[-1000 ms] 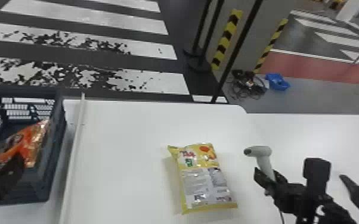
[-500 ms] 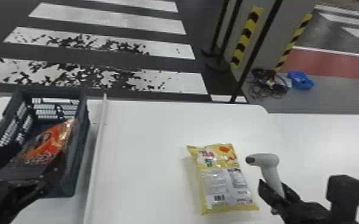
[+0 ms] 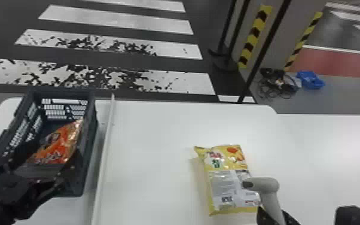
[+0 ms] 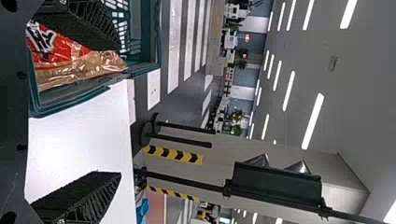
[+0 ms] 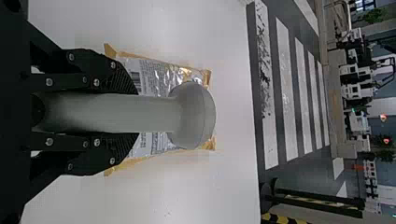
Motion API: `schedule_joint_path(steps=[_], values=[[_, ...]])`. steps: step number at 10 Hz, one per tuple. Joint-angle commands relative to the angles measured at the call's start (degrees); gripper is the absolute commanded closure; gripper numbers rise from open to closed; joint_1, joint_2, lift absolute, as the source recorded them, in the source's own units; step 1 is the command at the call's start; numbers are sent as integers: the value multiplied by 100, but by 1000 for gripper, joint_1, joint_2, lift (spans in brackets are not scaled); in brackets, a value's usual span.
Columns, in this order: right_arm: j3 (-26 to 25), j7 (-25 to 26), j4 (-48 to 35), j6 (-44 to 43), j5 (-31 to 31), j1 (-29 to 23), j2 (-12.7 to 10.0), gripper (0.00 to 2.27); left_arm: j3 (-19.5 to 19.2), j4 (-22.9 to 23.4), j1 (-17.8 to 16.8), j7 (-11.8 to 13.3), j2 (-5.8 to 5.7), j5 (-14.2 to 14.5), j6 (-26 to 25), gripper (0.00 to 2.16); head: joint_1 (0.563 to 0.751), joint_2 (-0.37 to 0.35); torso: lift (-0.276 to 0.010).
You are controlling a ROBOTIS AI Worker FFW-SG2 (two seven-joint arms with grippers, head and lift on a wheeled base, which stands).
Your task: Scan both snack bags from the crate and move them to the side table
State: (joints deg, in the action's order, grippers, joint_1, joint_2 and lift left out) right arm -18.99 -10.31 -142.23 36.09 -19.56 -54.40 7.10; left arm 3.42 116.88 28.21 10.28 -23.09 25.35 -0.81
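Over the near part of the dark crate (image 3: 91, 119), my left gripper (image 3: 55, 151) is open, its fingers spread above the orange snack bag (image 3: 58, 146) that leans inside. In the left wrist view the gripper (image 4: 120, 110) has one finger across the red-orange bag (image 4: 60, 58) and the other over white table. My right gripper (image 3: 273, 216) holds the grey scanner (image 3: 266, 185) upright at the yellow snack bag's (image 3: 228, 176) right side. In the right wrist view that gripper (image 5: 137, 113) is shut on the scanner's handle (image 5: 112, 113), with the yellow bag (image 5: 154, 77) lying flat beyond.
A raised white strip (image 3: 106, 149) runs along the table (image 3: 152, 143) between the crate and the yellow bag. Beyond the far edge stand dark posts (image 3: 257, 62) and a striped pillar, with cables (image 3: 278, 83) and a blue container (image 3: 310, 80) on the floor.
The head view has swung left, bringing more of the crate into sight. My left gripper has come over the crate's near part. The scanner, still held, has moved left and nearer, now overlapping the yellow bag.
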Motion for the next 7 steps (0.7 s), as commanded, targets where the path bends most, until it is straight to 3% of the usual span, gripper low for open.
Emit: schedule_joint_path(steps=[1,3,7], values=[[440,38,-16,61,321,-36,2,2243,-8,2,9,1,-29,14,32,29,695,-184,-95],[845,196,2,61,620,-124,63,2246,-34,10,62,1,-46,14,102,29,695,-131,-95],[985,240,213,-220,664,-159,142,2246,-61,37,88,1,-46,23,137,29,695,-87,-95]])
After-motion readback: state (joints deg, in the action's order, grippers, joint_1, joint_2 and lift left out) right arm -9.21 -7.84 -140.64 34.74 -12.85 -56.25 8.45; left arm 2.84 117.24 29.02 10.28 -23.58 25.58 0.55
